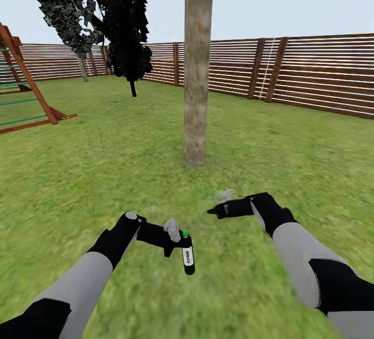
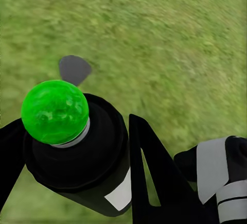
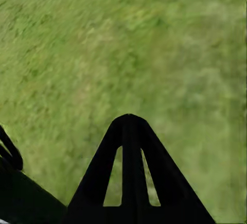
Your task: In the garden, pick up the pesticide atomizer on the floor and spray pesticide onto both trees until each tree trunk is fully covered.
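Atomizer [image 1: 187, 256] gripped by left gripper [image 1: 174, 240] (upright)

The tree trunk [image 1: 198, 63] runs off the top edge, its crown cut away. The spray bottle's [image 1: 187, 257] label is too small to read. The playhouse [image 1: 23, 87] is cropped at the left edge.

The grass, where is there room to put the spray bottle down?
Open grass lies between the tree trunk and the fence, and more between the trunk and the wooden play frame. It is crowded low down, where the left gripper holds the atomizer near the right gripper.
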Controlling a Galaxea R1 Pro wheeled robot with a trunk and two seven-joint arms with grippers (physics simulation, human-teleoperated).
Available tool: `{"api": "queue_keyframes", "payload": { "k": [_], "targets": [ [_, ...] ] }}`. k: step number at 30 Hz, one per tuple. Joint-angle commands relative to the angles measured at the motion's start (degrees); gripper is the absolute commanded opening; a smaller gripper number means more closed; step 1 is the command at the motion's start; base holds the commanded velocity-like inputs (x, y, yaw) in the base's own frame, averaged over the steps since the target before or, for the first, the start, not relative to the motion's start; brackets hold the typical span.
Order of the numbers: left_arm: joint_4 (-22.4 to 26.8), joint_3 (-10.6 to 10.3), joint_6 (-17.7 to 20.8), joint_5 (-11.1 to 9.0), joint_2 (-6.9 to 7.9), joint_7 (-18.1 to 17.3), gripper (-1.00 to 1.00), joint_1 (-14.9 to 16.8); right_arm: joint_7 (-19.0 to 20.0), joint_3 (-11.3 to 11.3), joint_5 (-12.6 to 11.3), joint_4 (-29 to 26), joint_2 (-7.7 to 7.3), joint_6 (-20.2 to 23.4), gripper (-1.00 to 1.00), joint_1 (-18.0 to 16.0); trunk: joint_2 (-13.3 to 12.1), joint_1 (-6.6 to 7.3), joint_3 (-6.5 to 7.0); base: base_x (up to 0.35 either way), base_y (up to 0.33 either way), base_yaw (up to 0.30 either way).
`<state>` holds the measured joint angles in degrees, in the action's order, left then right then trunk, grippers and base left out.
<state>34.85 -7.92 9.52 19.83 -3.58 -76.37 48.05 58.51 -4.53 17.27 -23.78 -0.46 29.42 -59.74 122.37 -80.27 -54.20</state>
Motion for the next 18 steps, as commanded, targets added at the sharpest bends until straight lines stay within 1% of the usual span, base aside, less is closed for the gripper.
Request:
{"api": "queue_keyframes", "payload": {
  "k": [1, 2, 4, 5, 6, 7, 8, 9, 10, 11, 12, 13, 14, 15, 16, 18],
  "targets": [
    [0.1, 0.1, 0.6, 0.2, -0.03, -0.3, -1.0, 0.0, -1.7, -0.5, 0.4, -0.6, -0.81, 0.6, 1.0, 0.0, 0.0, 0.01, -0.05, 0.0, 0.0, 0.0],
    [0.1, 0.1, 0.6, 0.2, -0.02, -0.3, -1.0, 0.0, -5.5, -0.5, 0.4, -1.0, -1.77, 0.6, 1.0, 0.0, 0.0, 0.01, -0.05, 0.0, 0.0, 0.0],
    [0.2, 0.3, 0.5, 0.2, -0.02, -0.2, -1.0, 0.0, -11.7, -0.6, 0.4, -1.2, -2.49, 0.4, 1.0, 0.0, 0.0, 0.01, -0.05, 0.0, 0.0, 0.0],
    [0.2, 0.4, 0.5, 0.1, -0.01, -0.2, -1.0, 0.0, -15.5, -0.6, 0.4, -1.3, -2.76, 0.0, 1.0, 0.0, 0.0, 0.01, -0.05, 0.0, 0.0, 0.0],
    [0.2, 0.9, 0.4, 0.1, 0.02, -0.2, -1.0, 0.0, -20.1, -0.6, 0.4, -1.3, -2.93, -0.9, 1.0, 0.0, 0.0, 0.01, -0.05, 0.0, 0.0, 0.0],
    [0.2, 1.8, 0.4, 0.1, 0.07, 0.0, -1.0, 0.0, -25.8, -0.7, 0.4, -1.3, -3.04, -2.5, 1.0, 0.0, 0.0, 0.01, -0.05, 0.0, 0.0, 0.0],
    [0.2, 3.1, 0.4, 0.1, 0.23, 1.2, -1.0, 0.0, -32.7, -0.7, 0.4, -1.1, -3.11, -4.5, 1.0, 0.2, 0.0, 0.01, -0.05, 0.0, 0.0, 0.0],
    [0.2, 4.9, 0.4, 0.1, 0.57, 4.0, -1.0, 0.0, -40.7, -0.8, 0.5, -0.5, -3.15, -6.6, 1.0, 1.0, 0.0, 0.01, -0.05, 0.0, 0.0, 0.0],
    [0.1, 8.2, 0.5, 0.1, 1.0, 11.4, -1.0, 0.0, -53.4, -0.8, 0.5, 1.2, -3.22, -9.7, 1.0, 2.6, 0.0, 0.01, -0.05, 0.0, 0.0, 0.0],
    [-0.1, 10.6, 0.4, 0.1, 1.2, 17.4, -1.0, 0.0, -61.0, -0.8, 0.5, 3.4, -3.29, -12.1, 1.0, 3.7, 0.0, 0.01, -0.05, 0.0, 0.0, 0.0],
    [-0.5, 12.3, 0.4, 0.0, 1.33, 23.2, -1.0, 0.0, -66.7, -0.8, 0.5, 6.5, -3.4, -15.1, 1.0, 5.0, 0.0, 0.01, -0.05, 0.0, 0.0, 0.0],
    [-2.1, 13.4, 0.3, -0.1, 1.41, 28.2, -1.0, 0.0, -70.7, -0.8, 0.5, 10.4, -3.5, -19.1, 1.0, 6.4, 0.0, 0.01, -0.05, 0.0, 0.0, 0.0],
    [-4.2, 14.2, 0.0, -0.5, 1.41, 31.9, -1.0, 0.0, -73.6, -0.8, 0.5, 14.3, -3.56, -23.8, 1.0, 7.8, 0.0, 0.01, -0.05, 0.009, 0.0, 0.0],
    [-7.0, 14.8, -1.2, -1.6, 1.38, 35.7, -1.0, 0.0, -77.0, -0.8, 0.5, 19.3, -3.61, -30.7, 1.0, 9.7, 0.0, 0.01, -0.05, 0.127, 0.0, 0.0],
    [-8.6, 15.1, -2.3, -2.5, 1.35, 37.2, -1.0, 0.0, -78.9, -0.8, 0.4, 21.8, -3.62, -34.2, 1.0, 10.6, 0.0, 0.01, -0.05, 0.204, 0.0, 0.0],
    [-11.5, 15.4, -4.3, -4.1, 1.32, 38.8, -1.0, 0.0, -81.3, -0.8, 0.3, 24.6, -3.6, -37.8, 1.0, 11.9, 0.0, 0.01, -0.05, 0.269, 0.0, 0.0]
  ]
}}
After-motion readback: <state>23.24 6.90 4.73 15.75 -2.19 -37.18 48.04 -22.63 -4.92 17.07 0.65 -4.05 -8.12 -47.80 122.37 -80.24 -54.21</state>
